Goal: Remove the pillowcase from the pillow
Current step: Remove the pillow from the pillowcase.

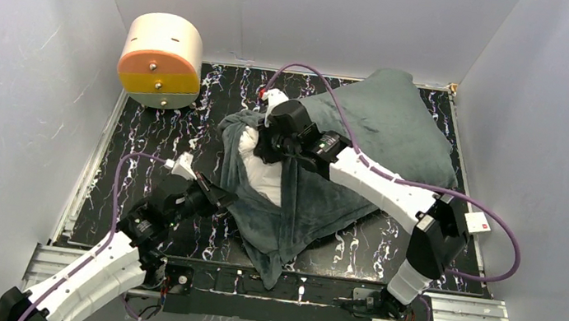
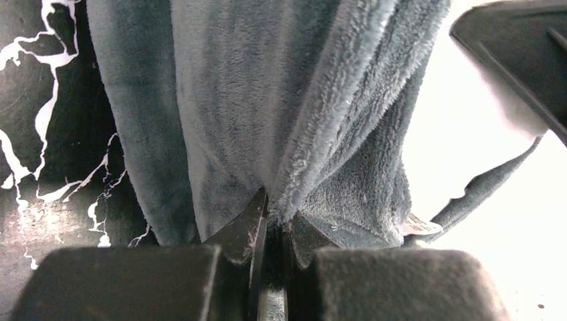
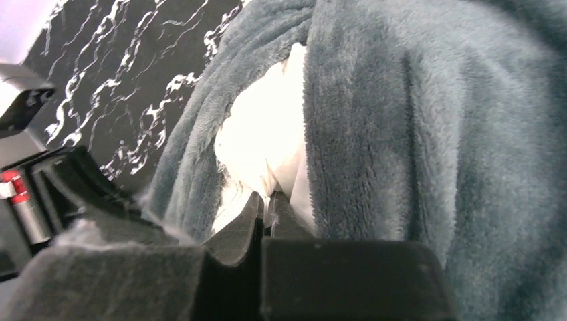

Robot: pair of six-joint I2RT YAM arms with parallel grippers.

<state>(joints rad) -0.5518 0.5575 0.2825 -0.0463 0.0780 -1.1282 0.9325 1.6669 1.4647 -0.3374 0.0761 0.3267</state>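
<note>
- Pillowcase (image 1: 387, 116) fabric, plain dark grey-green side up, sprawls across the middle and upper right of the top view on the black marbled table (image 1: 149, 151). One corner reaches the upper right edge, and a rumpled flap hangs down to the bottom centre of the frame.
- At the centre of that view the pillowcase gapes open, and the white pillow (image 1: 263, 173) shows through the gap. The rest of the pillow is covered.
- The left gripper (image 1: 218, 195) sits left of centre, at the lower left edge of the fabric.
- In the left wrist view the left gripper (image 2: 274, 224) has its fingertips pinched together on a gathered fold of the pillowcase (image 2: 267, 100). The plush rises from the tips in long pleats towards the top of the frame.
- A small pale tag (image 2: 418, 224) pokes from the fabric at lower right of that view.
- The right gripper (image 1: 262, 151) is at the centre of the top view, right at the opening.
- In the right wrist view the right gripper (image 3: 266, 207) is closed tight, with its tips against the white fabric of the pillow (image 3: 267, 140) at bottom centre. The pillowcase (image 3: 414, 134) fills the right half and curls around the left of the white patch.
- A cream-and-orange cylinder (image 1: 162, 57) stands at the upper left of the top view, well apart from the fabric.
</note>
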